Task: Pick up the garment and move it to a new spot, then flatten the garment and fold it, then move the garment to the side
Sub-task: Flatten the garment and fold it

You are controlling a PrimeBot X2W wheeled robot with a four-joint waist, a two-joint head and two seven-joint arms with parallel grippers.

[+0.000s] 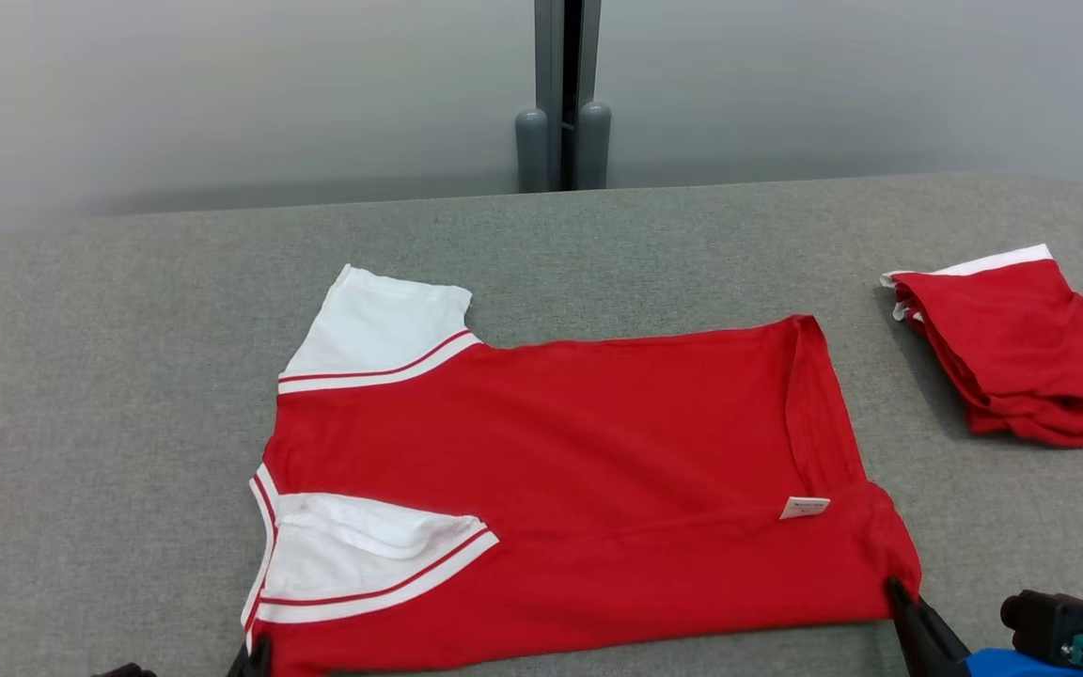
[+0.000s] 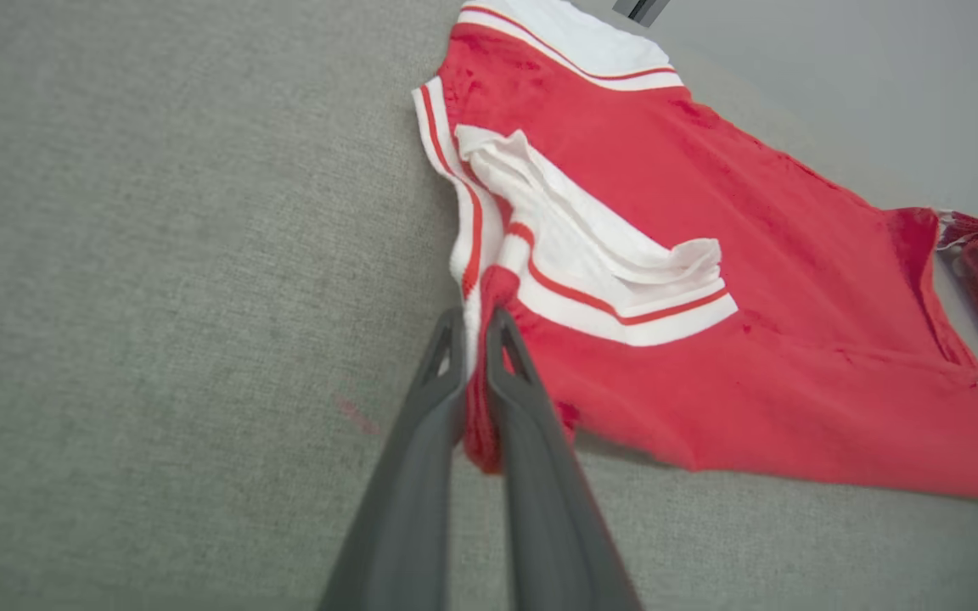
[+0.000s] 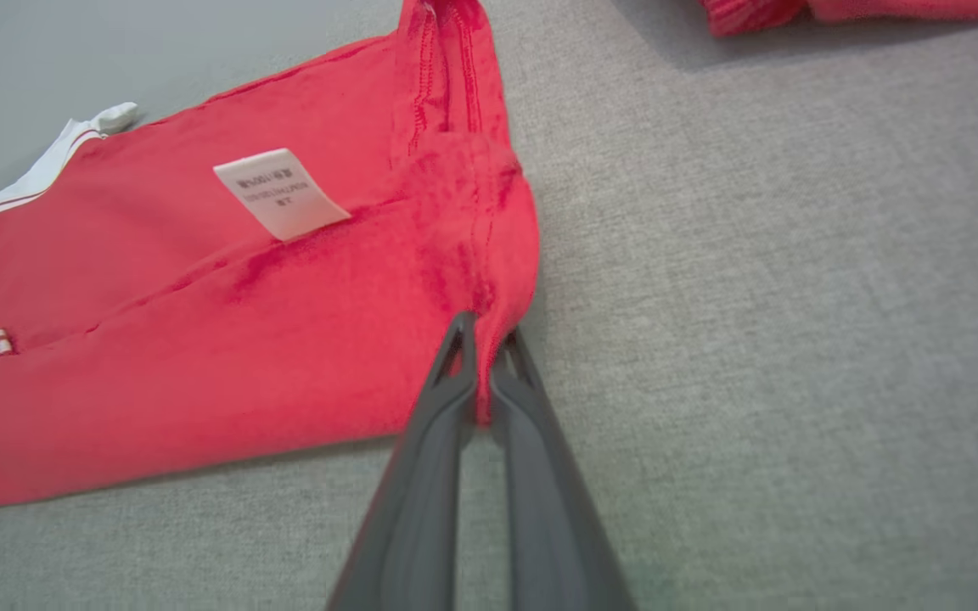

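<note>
The garment (image 1: 560, 451) is a red shirt with white, red-striped sleeves, spread flat on the grey table with its sleeves to the left and its hem to the right. A white label (image 1: 805, 508) lies near the hem. My left gripper (image 2: 476, 327) is shut on the garment's (image 2: 752, 339) near left corner, by the white sleeve. At the near right corner, my right gripper (image 3: 482, 333) is shut on the hem of the garment (image 3: 200, 339), red cloth pinched between its fingers. In the head view the left gripper (image 1: 258, 651) and right gripper (image 1: 894, 590) show at the garment's two near corners.
A folded red pile of cloth (image 1: 1021, 348) with a white edge lies at the table's right side. The grey table (image 1: 128, 395) has bare room to the left and behind the garment. A dark post (image 1: 565, 94) stands beyond the far edge.
</note>
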